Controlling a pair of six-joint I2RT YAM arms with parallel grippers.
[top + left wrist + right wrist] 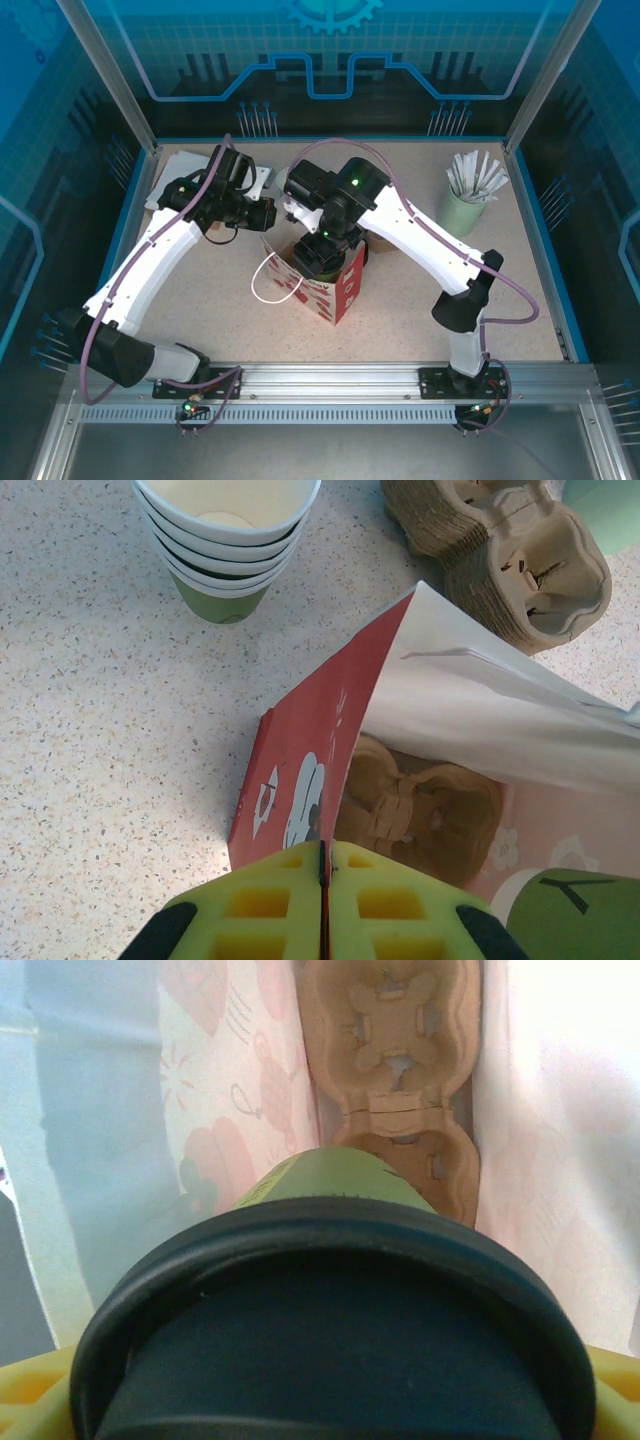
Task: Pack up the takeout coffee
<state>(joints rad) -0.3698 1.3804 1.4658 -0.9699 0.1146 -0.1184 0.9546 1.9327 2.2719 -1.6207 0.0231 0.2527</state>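
The takeout coffee, a dark green cup under a black lid, hangs in my right gripper, whose yellow fingers are shut on its sides. It sits in the mouth of the red gift bag, above a brown pulp carrier lying on the bag's floor. The cup's green side also shows in the left wrist view. My left gripper is shut on the bag's red rim and holds the bag open. In the top view, the left gripper is at the bag's left and the right gripper over it.
A stack of empty green cups stands on the table beyond the bag, with spare pulp carriers beside it. A pale green tumbler of white sticks is at the back right. White sheets lie at the back left.
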